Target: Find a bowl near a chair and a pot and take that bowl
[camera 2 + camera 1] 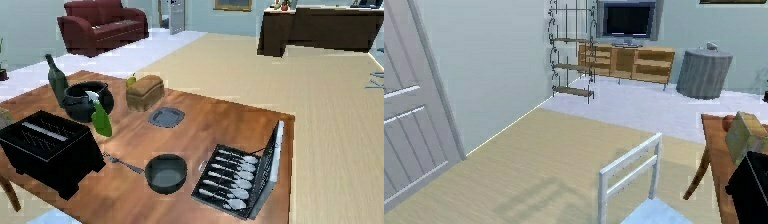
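Note:
A dark round bowl (165,173) sits on the wooden table (215,125) near its front edge in the arm side view. A black pot (86,100) stands farther back on the table's left part, with a dark bottle (56,76) and a green bottle (101,119) beside it. In the forward view a white chair (634,185) with a slatted back stands at the bottom centre, next to the table's corner (719,135) at the right edge.
The table also carries a black toaster-like box (50,150), a brown loaf (145,92), a small grey dish (166,117) and a dark tray of spoons (240,178). A red sofa (100,22) and a dark counter (320,28) stand beyond. A door (409,90), wire shelf (572,55) and TV stand (629,62) lie ahead.

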Motion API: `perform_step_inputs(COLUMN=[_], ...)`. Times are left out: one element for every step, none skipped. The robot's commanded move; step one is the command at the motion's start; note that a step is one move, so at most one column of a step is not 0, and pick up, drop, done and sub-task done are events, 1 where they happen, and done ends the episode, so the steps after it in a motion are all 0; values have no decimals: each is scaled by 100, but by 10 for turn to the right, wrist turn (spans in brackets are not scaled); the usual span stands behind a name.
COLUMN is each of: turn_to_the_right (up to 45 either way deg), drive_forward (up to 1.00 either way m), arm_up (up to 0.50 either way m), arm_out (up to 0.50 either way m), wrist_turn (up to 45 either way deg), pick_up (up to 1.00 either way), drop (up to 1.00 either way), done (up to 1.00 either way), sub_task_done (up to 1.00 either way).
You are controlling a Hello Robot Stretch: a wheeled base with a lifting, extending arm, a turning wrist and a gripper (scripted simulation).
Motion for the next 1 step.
perform_step_inputs(turn_to_the_right=[0], drive_forward=[0], arm_up=[38], arm_out=[0], wrist_turn=[0], pick_up=[0], drop=[0], done=[0], sub_task_done=[0])
